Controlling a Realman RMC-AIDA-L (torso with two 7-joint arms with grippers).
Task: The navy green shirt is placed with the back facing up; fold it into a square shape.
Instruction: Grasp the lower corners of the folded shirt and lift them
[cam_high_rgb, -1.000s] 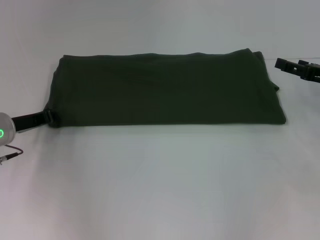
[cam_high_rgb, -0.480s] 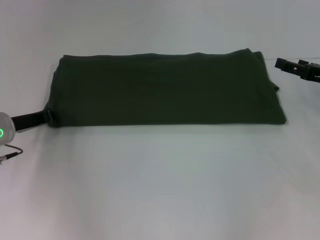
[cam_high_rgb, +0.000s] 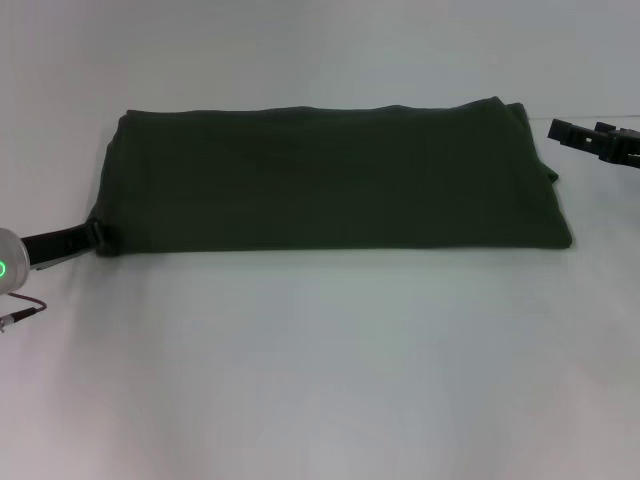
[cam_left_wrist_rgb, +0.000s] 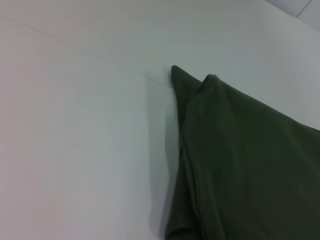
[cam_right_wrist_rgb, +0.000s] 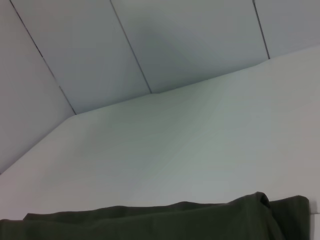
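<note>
the navy green shirt (cam_high_rgb: 330, 180) lies on the white surface (cam_high_rgb: 320, 380) as a long flat band, already folded lengthwise, running from 9 o'clock to 3 o'clock across the upper middle of the head view. it looks like soft, limp cloth in several layers: light, likely to sag and slide apart if lifted by one layer only, so a pinch should take all layers together at an end corner. the end at 9 o'clock shows stacked edges and a small protruding corner in the left wrist view (cam_left_wrist_rgb: 240, 165).

the left tool (cam_high_rgb: 92, 234) sits low at the band's near corner at 9 o'clock, touching or just beside the cloth; i cannot tell whether it is clenched or released. the right tool (cam_high_rgb: 560, 130) hangs just off the far corner at 3 o'clock, apart from the cloth, state also unclear.

folding one end over the other looks like what remains.
</note>
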